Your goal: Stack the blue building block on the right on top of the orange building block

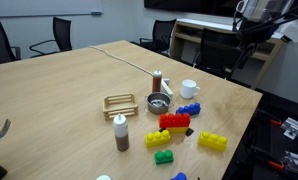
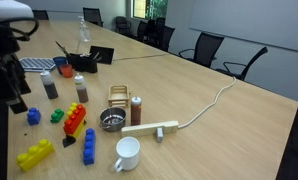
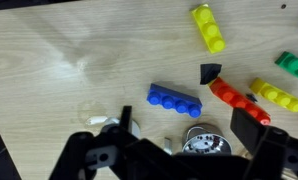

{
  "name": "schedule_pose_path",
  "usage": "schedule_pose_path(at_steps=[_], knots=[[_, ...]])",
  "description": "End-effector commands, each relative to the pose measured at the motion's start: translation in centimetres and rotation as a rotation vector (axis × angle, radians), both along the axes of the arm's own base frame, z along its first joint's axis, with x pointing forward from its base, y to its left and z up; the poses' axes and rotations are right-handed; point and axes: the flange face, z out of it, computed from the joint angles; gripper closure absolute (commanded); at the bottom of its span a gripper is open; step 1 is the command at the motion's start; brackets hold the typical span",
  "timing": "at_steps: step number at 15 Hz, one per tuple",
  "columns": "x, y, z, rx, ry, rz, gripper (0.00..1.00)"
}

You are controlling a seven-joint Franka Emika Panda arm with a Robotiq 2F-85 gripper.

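The blue building block lies flat on the wooden table, also seen in both exterior views, close to the white mug. The long red-orange block lies just beside it; the two are apart. My gripper hangs high above them, open and empty, with the blue block and a metal bowl showing between its fingers. In the exterior views it is well above the table.
A white mug, a metal bowl, a wooden rack, two bottles and a white power strip stand near. Yellow bricks, a green brick and a smaller blue brick lie around.
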Motion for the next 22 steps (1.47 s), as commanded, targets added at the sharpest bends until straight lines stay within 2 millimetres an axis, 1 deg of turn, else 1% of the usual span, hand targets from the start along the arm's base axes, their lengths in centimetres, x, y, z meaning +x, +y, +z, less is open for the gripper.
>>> schedule_pose_path(at_steps=[1,2,4,10,11,12,13,16,18,19,21,22], knots=[[1.2,-1.4,-1.4,0.002,-0.023,-0.113,0.00],[0.6,-1.0,-0.8,0.005,-0.007,-0.067,0.00],[0.9,-1.3,-1.5,0.005,0.000,-0.098,0.00],[1.0,-1.3,-1.5,0.007,-0.003,-0.104,0.00],[1.4,-1.3,-1.8,0.024,0.006,-0.135,0.00],[2.0,-1.6,-2.2,0.026,-0.001,-0.174,0.00],[2.8,-2.2,-2.9,0.042,-0.003,-0.257,0.00],[4.8,-3.9,-5.4,0.084,-0.009,-0.433,0.00],[6.2,-4.3,-7.3,0.121,-0.008,-0.544,0.00],[6.8,-4.1,-8.1,0.142,-0.011,-0.597,0.00],[7.6,-3.7,-9.8,0.177,-0.021,-0.707,0.00],[6.6,-4.1,-9.2,0.141,-0.014,-0.619,0.00]])
